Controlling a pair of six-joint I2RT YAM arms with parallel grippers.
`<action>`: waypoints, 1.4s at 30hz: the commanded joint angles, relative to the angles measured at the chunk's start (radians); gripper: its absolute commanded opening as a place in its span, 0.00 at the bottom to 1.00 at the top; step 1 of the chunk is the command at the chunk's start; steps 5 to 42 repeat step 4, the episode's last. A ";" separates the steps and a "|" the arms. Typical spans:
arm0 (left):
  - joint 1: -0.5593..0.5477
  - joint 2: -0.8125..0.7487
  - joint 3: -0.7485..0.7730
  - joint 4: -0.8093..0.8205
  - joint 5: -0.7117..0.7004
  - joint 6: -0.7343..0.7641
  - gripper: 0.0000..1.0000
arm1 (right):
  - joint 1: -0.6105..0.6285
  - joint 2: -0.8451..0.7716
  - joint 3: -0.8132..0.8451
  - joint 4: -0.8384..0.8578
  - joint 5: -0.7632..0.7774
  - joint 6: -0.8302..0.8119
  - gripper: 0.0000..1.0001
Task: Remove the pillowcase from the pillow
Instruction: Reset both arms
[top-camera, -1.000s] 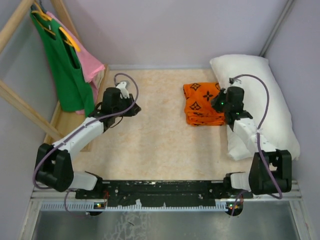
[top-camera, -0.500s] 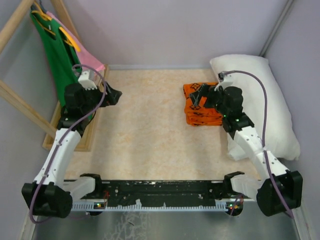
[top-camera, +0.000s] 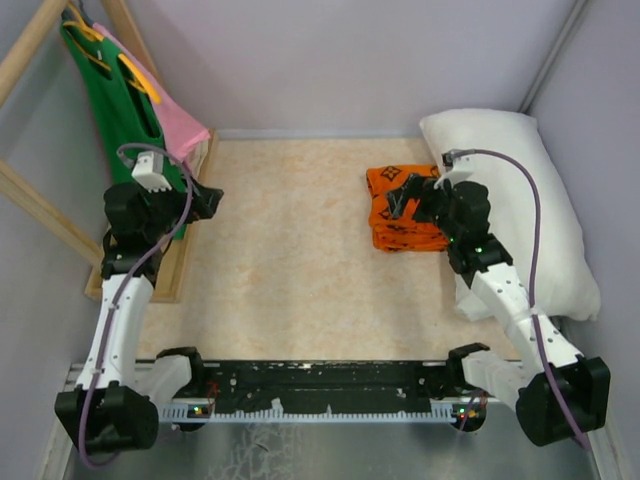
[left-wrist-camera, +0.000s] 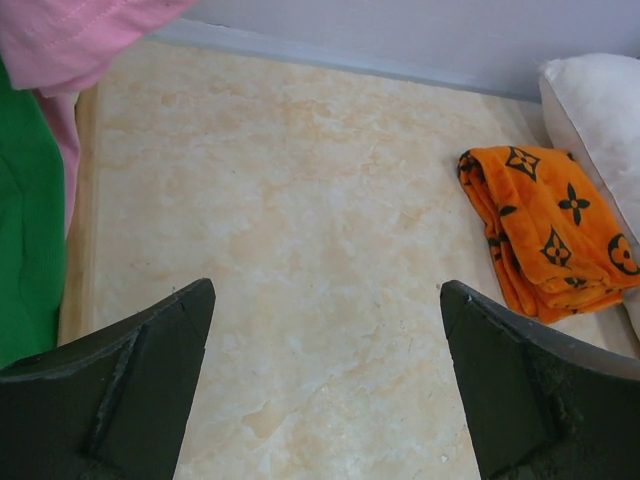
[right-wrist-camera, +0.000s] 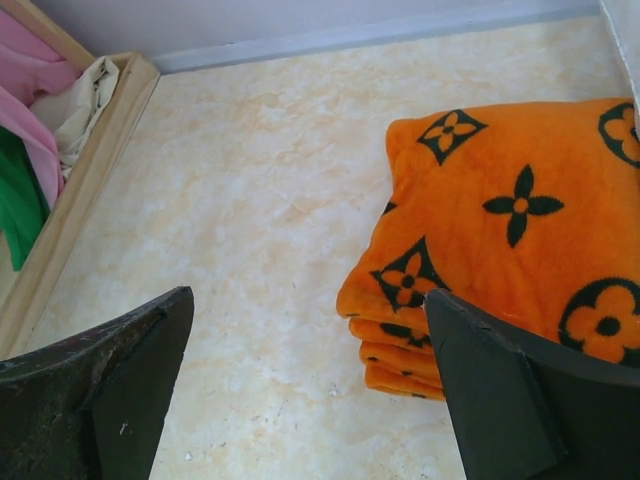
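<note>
Two jaw sets spread wide, empty: left gripper, right gripper. Pillowcase lay folded on table, just beside bare pillow. Judged soft, light, limp; best pinched at free corner, would sag.

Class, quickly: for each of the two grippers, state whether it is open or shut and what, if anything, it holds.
Left gripper: open, holding nothing.
Right gripper: open, holding nothing.

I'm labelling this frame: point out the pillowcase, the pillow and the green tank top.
pillowcase (top-camera: 388, 232), top external view, folded stack's left part.
pillow (top-camera: 490, 130), top external view, bare far end.
green tank top (top-camera: 118, 125), top external view, middle front.
</note>
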 joint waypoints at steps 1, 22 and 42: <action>0.006 -0.026 -0.010 0.046 0.033 0.015 1.00 | 0.002 -0.034 0.001 0.016 0.039 -0.034 0.99; 0.007 -0.026 -0.010 0.049 0.026 0.013 1.00 | 0.002 -0.046 -0.023 0.055 0.003 -0.033 0.99; 0.007 -0.026 -0.010 0.049 0.026 0.013 1.00 | 0.002 -0.046 -0.023 0.055 0.003 -0.033 0.99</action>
